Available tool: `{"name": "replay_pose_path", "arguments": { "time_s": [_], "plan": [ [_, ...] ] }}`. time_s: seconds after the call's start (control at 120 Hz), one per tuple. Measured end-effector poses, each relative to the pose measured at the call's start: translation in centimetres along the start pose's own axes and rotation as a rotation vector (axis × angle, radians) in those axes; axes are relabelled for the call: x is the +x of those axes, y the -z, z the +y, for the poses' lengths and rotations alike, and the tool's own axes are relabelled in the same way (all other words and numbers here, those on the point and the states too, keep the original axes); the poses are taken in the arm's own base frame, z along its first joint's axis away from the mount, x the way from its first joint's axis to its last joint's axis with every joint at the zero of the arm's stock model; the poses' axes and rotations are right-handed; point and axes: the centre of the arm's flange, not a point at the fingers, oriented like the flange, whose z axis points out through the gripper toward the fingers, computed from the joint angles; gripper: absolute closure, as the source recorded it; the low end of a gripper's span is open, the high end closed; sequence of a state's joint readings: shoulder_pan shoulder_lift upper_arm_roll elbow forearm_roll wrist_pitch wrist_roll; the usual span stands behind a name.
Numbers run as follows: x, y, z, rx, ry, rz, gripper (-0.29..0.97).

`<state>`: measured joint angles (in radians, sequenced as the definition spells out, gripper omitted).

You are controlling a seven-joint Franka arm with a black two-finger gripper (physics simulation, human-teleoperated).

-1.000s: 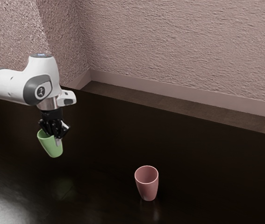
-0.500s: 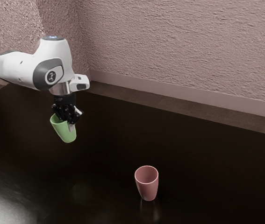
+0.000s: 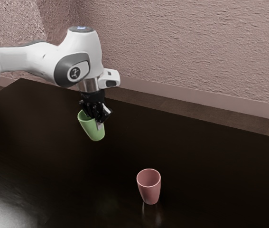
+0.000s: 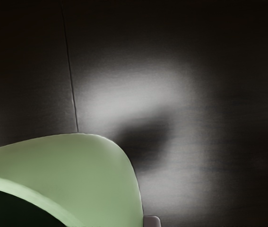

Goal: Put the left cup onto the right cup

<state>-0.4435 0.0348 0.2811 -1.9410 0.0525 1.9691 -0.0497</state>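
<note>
Moved since earlier: the green cup [image 3: 92,127], carried in the claw [image 3: 97,121], has been brought higher and further toward the exterior view's right, nearer the pink cup [image 3: 148,185], which has not been shifted.
Exterior view, claw: closed narrowly on the green cup's rim, so the cup is hung tilted from it.
Exterior view, cups: the green cup is held in the air, clear of the worktop [image 3: 210,161], up and toward the exterior view's left of the pink cup and well apart from it. The pink cup is stood upright, mouth up.
Exterior view, materials: both cups are handleless, tapered and matte. The worktop is dark and glossy, and the wall [image 3: 196,42] is coarsely textured.
Wrist view: the green cup [image 4: 67,170] is seen just under the hand, with its smooth wall and dark mouth. Below it the worktop [image 4: 195,71] is crossed by a thin seam [image 4: 70,71] and marked by a soft shadow [image 4: 143,142].
Handling: the cup is judged light, rigid and somewhat slippery. The rim hold is best kept, so the narrow base is left free to be lowered into the pink cup's mouth.
</note>
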Motion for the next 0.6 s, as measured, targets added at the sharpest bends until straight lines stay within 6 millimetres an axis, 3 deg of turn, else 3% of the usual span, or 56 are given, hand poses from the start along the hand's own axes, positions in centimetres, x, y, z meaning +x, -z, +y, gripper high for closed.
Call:
{"name": "replay_pose_path", "arguments": {
  "time_s": [0.183, 0.6],
  "plan": [
    [0.6, 0.1, 3.6, 0.005, -0.027, 0.003, 0.79],
    [0.3, 0.3, 9.0, 0.003, -0.040, 0.008, 0.79]
  ]
}}
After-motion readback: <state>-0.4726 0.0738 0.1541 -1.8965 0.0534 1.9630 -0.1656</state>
